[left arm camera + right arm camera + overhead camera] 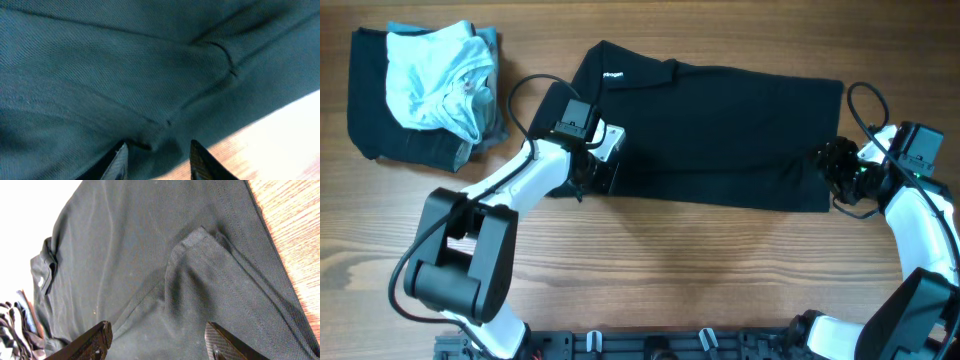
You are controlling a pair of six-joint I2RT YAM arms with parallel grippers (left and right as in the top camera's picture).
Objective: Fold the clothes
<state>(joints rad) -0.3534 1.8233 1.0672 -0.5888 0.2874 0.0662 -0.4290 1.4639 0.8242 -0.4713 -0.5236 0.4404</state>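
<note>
The clothes, a black polo shirt [720, 130], lie spread across the wooden table with the collar and white neck label [613, 75] at the far left. My left gripper [603, 170] is at the shirt's near left edge. In the left wrist view its fingers stand apart [159, 150], with the shirt's hem [125, 65] lying between and under them. My right gripper [830, 165] is at the shirt's right end. Its jaws are partly open [157, 330] just above the cloth [150, 255], close to a folded-in sleeve [200, 240]. Nothing is pinched in either gripper.
A pale blue and white garment [440, 80] is heaped on a dark folded one [375, 120] at the back left corner. Bare table [670, 270] runs along the front. Cables loop above both wrists.
</note>
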